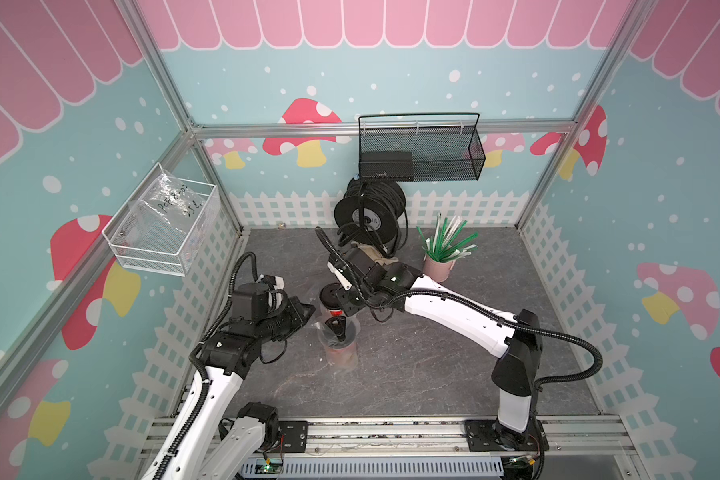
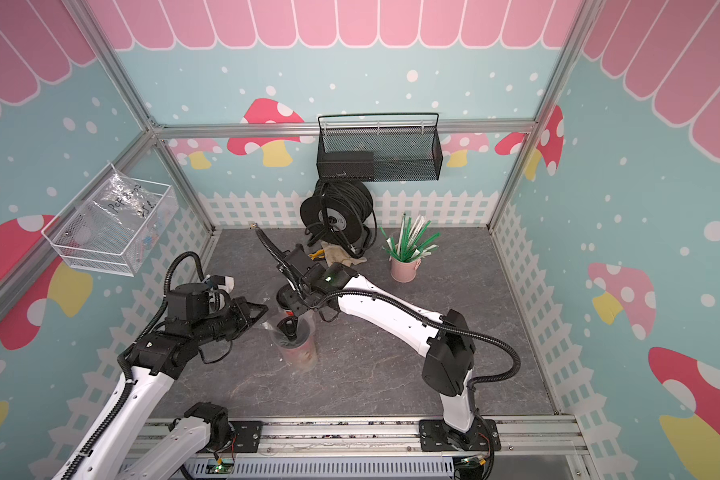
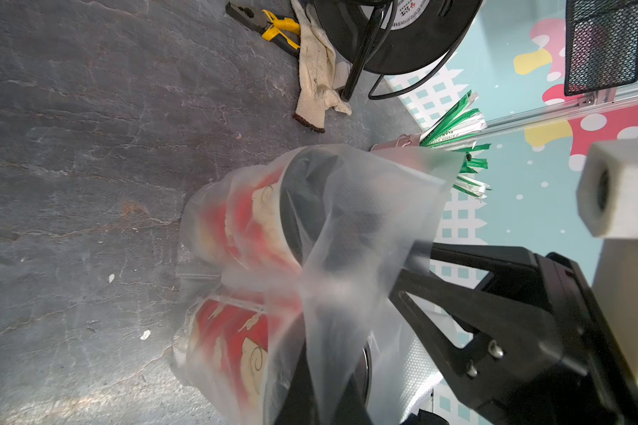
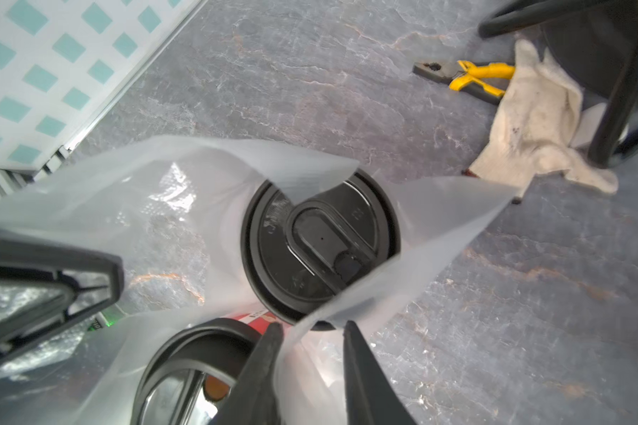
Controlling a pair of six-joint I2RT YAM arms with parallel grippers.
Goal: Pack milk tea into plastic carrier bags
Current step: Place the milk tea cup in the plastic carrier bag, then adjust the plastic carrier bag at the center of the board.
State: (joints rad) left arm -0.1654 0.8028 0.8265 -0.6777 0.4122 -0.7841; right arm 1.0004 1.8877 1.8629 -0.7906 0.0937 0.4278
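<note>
- Both milk tea cups [image 3: 233,331] look to be inside the carrier bag [image 3: 347,206], upright on the surface [image 3: 89,147].
- My left pincer [image 3: 409,265] is clenched on one bag flap.
- My right pincer [image 4: 310,327] straddles the opposite flap, jaws apart; gripping and lifting remain.

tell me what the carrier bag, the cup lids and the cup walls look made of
Carrier bag: apparently thin plastic film, frosted and translucent, hanging in creased folds. Cup lid: likely moulded plastic, black, slight sheen, with embossed marks. Cup wall: probably printed paper, red with cream figures, though seen through the bag.
</note>
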